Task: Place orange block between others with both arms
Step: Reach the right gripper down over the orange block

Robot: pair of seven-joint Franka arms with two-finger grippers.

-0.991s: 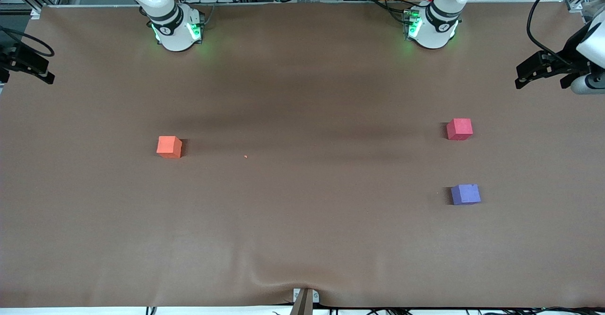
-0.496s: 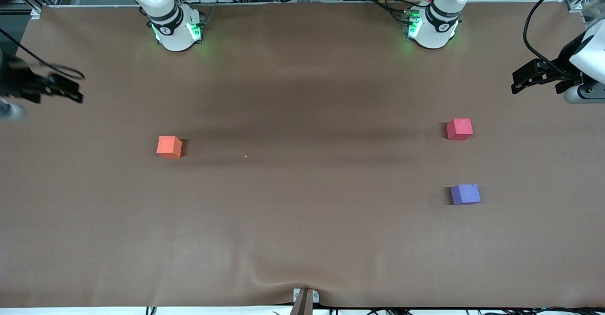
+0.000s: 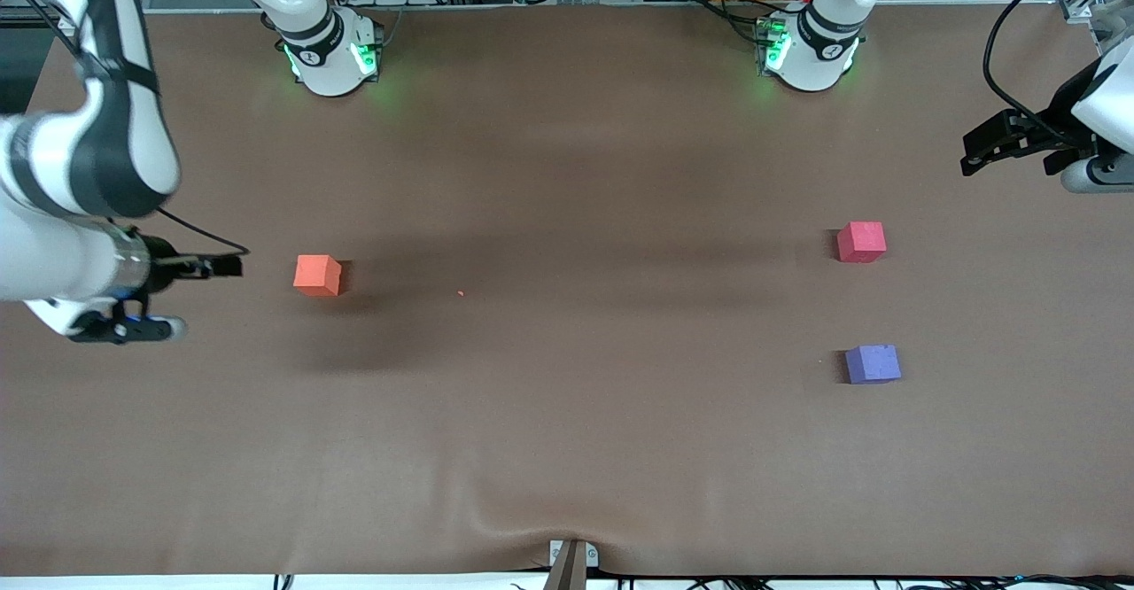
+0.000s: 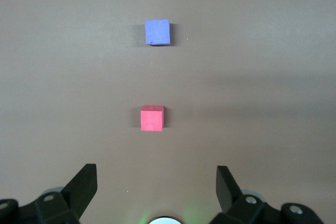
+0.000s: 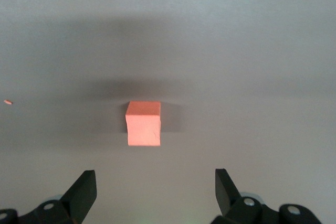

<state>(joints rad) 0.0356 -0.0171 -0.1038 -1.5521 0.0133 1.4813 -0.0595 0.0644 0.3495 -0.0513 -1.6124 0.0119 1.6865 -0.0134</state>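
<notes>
Right hand [image 5: 152, 192]: spread, empty, still short of orange block [image 3: 317, 275], high above the table [image 3: 567, 448].
Left hand [image 4: 156, 190]: spread, empty, high above the table.

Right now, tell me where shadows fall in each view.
Front view: a dark patch on the table below the orange block. Right wrist view: a shadow band above that block. Left wrist view: faint bands near the pinkish-red cube.

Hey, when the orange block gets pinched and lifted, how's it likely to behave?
The orange block looks matte and foam-like, so it is probably light and may squash slightly. Its flat faces should grip well, not slip. Sitting flat on the table, it likely slides rather than rolls if nudged.
</notes>
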